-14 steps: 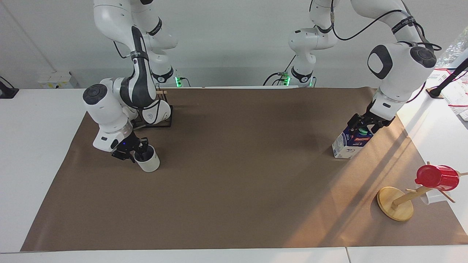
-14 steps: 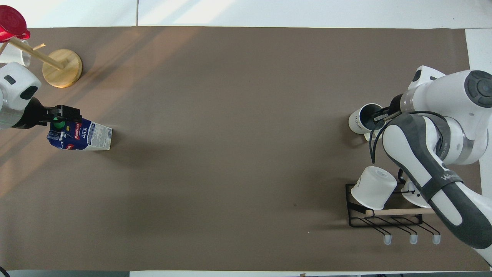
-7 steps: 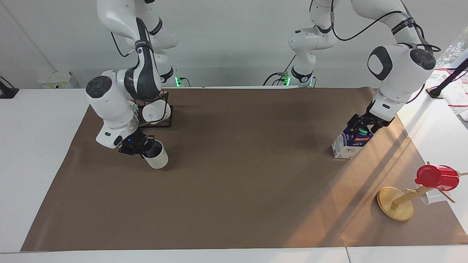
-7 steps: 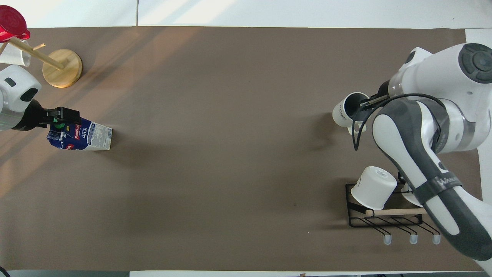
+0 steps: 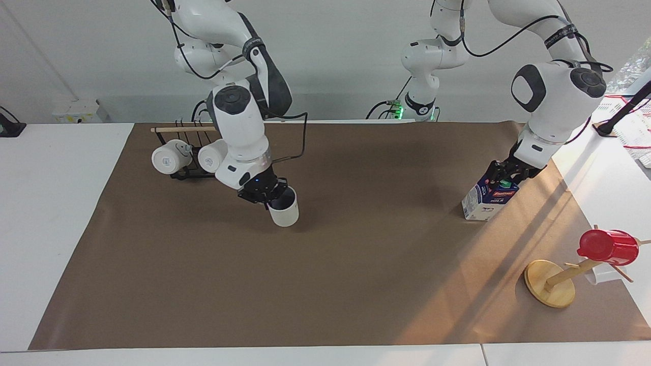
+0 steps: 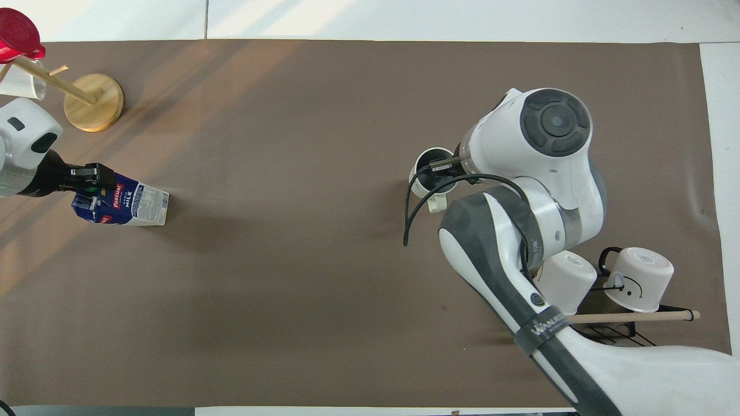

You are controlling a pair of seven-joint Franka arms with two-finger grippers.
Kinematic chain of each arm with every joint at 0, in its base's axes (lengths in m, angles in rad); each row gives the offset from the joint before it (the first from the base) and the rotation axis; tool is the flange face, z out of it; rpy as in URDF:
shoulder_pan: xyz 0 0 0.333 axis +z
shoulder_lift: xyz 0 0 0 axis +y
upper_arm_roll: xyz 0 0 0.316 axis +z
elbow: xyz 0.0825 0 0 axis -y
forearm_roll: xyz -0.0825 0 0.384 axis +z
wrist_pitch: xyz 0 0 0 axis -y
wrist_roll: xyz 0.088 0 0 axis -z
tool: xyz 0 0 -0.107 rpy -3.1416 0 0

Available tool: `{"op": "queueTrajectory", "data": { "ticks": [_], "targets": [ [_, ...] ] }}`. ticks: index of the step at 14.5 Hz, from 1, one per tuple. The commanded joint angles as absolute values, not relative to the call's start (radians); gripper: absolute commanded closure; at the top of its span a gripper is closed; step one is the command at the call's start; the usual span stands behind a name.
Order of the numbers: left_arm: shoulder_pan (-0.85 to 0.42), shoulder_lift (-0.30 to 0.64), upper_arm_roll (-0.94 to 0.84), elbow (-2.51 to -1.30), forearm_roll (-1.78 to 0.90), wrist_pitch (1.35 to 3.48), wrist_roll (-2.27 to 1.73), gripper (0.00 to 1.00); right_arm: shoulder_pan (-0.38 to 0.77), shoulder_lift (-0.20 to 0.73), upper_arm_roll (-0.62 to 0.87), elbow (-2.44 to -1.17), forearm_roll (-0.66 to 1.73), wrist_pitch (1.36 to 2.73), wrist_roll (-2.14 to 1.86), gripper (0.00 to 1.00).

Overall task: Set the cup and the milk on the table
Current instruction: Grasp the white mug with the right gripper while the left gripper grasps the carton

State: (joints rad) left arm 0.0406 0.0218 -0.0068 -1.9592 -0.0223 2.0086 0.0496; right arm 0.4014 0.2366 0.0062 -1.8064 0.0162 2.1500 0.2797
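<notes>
Cup (image 5: pixel 284 211) first, since that's the one in the air. Starting at the right arm's end of the table (image 5: pixel 51 229), there's a black wire rack (image 5: pixel 185 173) with two white mugs (image 5: pixel 167 159) lying on their sides. Next along, the right gripper (image 5: pixel 269 195) is clamped on the cup's rim, one finger inside and one outside. The cup hangs tilted over the brown paper (image 5: pixel 356 279), well clear of it. Glazed ceramic, I'd guess: stiff, smooth, a bit slippery and chippable, so a rim pinch works but I'd set it down gently. Its little loop handle is the other option.

Further along, milk (image 5: pixel 488 201) stands on the paper toward the left arm's end. The left gripper (image 5: pixel 504 175) is down on its gable top by the green cap, narrowed onto it as far as I can see. Cardboard carton, boxy, probably squashy if squeezed mid-body, and heavy if it's full. That stiff top ridge seems the sensible grab.

Last, a wooden mug tree (image 5: pixel 549 282) with a round base, carrying a shiny red cup (image 5: pixel 608 246).
</notes>
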Motion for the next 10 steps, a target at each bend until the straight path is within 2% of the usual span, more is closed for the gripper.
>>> {"op": "queueTrajectory", "data": {
  "ticks": [1,4,10],
  "targets": [
    [0.048,-0.006,-0.009,-1.990,-0.017,2.014,0.058,0.97,0.488,0.348,0.003,-1.691,-0.053,2.151,0.452,1.00],
    [0.046,-0.006,-0.008,-1.967,-0.017,2.014,0.058,1.00,0.509,0.376,0.005,-1.704,-0.071,2.184,0.486,1.00],
    [0.031,-0.011,-0.012,-1.829,0.028,1.927,0.057,1.00,0.509,0.348,0.006,-1.805,-0.071,2.261,0.488,1.00]
  ]
}}
